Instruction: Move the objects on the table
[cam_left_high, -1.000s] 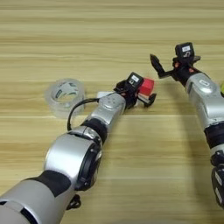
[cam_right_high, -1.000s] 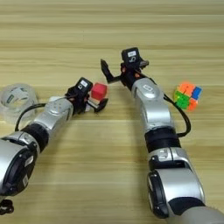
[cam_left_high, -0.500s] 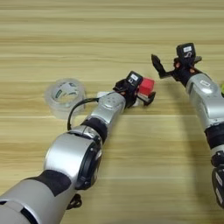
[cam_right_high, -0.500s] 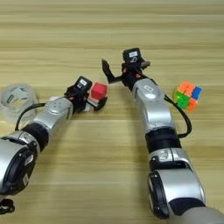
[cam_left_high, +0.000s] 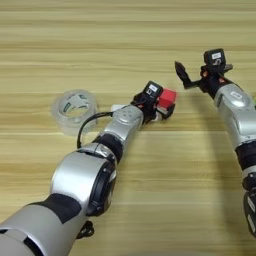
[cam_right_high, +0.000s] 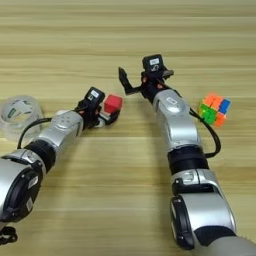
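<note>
Now the left hand (cam_left_high: 161, 106) is closing on a small red cube (cam_left_high: 167, 98), just over the light wooden surface (cam_left_high: 125, 45). Behind its arm, to the left, lies a clear tape roll (cam_left_high: 74, 106). The right hand (cam_right_high: 131, 82) hovers spread apart, with a multicoloured puzzle cube (cam_right_high: 214, 109) to its right.

The left gripper (cam_left_high: 162, 107) is closing on the red cube (cam_left_high: 167, 98), and the table (cam_left_high: 128, 40) past its fingertips is bare wood — lots of room there. Behind it, near its own arm, sits the clear tape roll (cam_left_high: 75, 108), which blocks that side. The right gripper (cam_right_high: 131, 85) has its fingers spread, just across a small gap from the red cube. Behind its arm, on the outer side, a colourful puzzle cube (cam_right_high: 214, 109) stands in the way.
</note>
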